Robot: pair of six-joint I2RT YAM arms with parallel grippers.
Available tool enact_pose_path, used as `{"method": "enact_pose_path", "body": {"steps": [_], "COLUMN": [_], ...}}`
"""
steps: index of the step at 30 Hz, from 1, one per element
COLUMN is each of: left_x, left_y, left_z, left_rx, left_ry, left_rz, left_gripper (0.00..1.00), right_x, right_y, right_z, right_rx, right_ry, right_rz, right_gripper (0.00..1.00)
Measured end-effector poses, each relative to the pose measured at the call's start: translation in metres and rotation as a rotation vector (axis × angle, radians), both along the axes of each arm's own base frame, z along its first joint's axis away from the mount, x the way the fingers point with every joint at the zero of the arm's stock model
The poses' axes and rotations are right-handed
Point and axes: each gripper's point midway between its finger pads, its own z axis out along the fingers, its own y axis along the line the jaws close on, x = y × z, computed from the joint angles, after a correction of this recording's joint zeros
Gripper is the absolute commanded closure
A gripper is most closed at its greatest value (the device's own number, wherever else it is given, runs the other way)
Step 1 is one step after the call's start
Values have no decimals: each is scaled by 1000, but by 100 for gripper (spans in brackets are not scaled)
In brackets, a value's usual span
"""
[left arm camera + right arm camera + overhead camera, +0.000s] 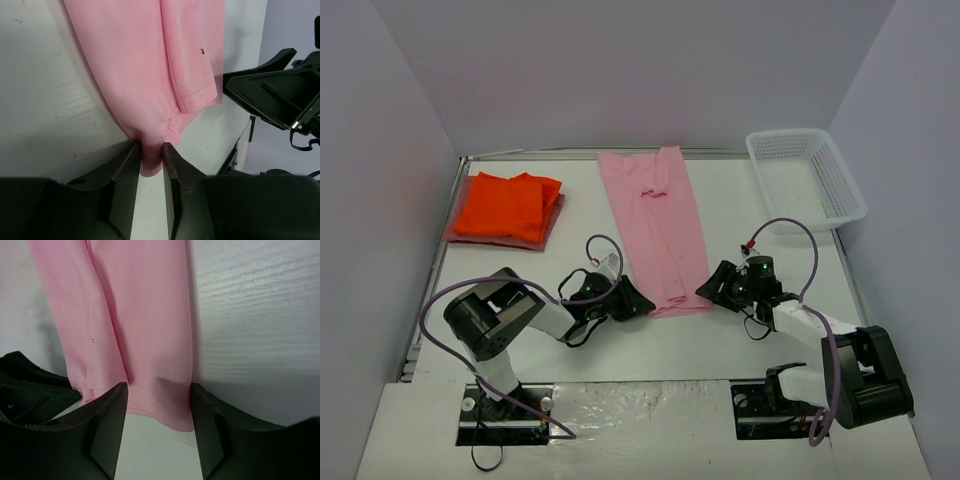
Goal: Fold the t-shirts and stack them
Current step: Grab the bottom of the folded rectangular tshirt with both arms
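white table [740, 345], pink shirt [660, 220] hem pinched in left hand [151, 146].

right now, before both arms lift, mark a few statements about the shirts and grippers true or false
1. The pink t-shirt lies flat as a long narrow strip. True.
2. The left gripper hangs clear of the cloth. False: it is shut on the near left corner of the pink t-shirt, with cloth bunched between its fingers.
3. The orange t-shirt is inside the basket. False: it lies folded at the far left, on top of a dull red t-shirt, and the basket stands at the far right.
4. The right gripper has one jaw on each side of the pink t-shirt's near right corner, not yet pinching it. True.
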Motion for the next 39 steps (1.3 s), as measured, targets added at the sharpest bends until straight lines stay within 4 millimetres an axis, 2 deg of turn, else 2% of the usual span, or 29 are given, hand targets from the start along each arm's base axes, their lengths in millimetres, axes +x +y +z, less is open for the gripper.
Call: {"method": "enact_pose_path", "body": {"steps": [6, 10, 14, 21, 25, 32, 39], "left_x": [0, -2, -5, -8, -9, -16, -36], "left_y": [1, 4, 6, 10, 13, 20, 34], "left_z": [-1, -2, -2, -2, -5, -4, -3], "left_rx": [13, 33, 54, 80, 100, 132, 224], "left_ry": [1, 1, 3, 0, 4, 6, 6], "left_rz": [1, -3, -9, -18, -21, -23, -35], "left_gripper": [80, 80, 80, 83, 97, 98, 97], "right_x": [-11, -22, -28, -32, -34, -40, -47], "right_y": [1, 0, 1, -1, 0, 1, 5], "right_z": [-2, -6, -9, -14, -15, -10, 5], "right_rx": [-13, -26, -32, -51, -52, -50, -30], "right_ry": [17, 37, 59, 79, 84, 87, 60], "right_rz": [-2, -3, -4, -7, -4, 1, 13], "right_gripper": [55, 72, 77, 100, 100, 100, 100]}}
